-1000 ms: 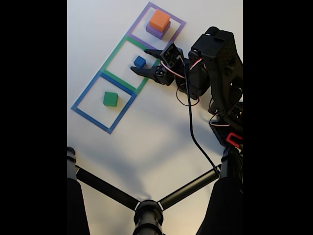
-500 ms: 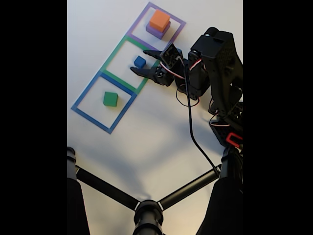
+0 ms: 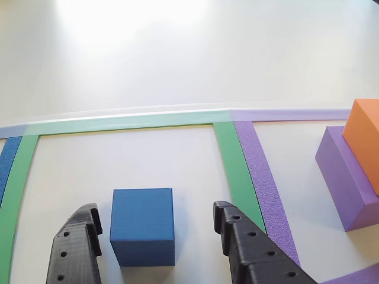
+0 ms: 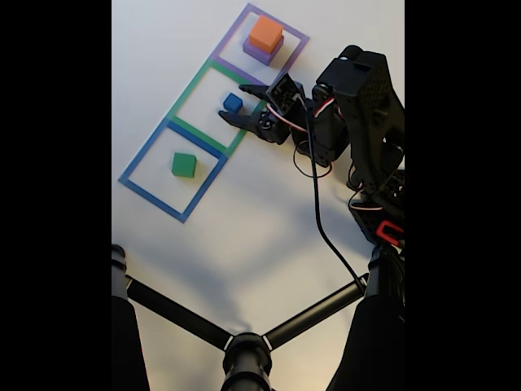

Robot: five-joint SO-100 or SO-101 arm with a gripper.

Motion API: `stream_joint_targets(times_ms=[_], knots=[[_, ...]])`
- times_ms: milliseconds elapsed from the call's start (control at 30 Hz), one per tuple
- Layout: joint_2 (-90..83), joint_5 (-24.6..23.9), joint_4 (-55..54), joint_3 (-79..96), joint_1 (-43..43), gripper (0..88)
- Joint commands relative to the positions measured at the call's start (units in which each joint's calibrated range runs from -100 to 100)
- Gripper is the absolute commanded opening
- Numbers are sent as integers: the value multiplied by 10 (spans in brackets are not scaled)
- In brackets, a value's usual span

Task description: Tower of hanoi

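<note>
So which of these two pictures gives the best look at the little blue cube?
The other view: the blue cube looms large and close there, sitting between the open gripper fingers inside the green square. The fixed view shows it only as a tiny blue cube from above.

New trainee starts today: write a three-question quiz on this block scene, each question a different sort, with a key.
1. True or false: the gripper is shut on the blue cube.
2. Which outlined square holds the green cube? A) purple B) green C) blue
3. Fill in: the orange block sits on the ____ block.

Key: 1 false, the jaws stand open on either side of it with gaps; 2 C; 3 purple.
</note>
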Motion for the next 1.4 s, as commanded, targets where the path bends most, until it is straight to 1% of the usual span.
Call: stream_joint_targets(times_ms=[0,233,733,1167,1367], knots=[[-4,4,0,-7,-6,175],[-5,4,0,-6,-7,149],[-4,4,3,-16,-10,64],[0,4,6,-20,-10,53],[0,4,9,-20,-10,32]])
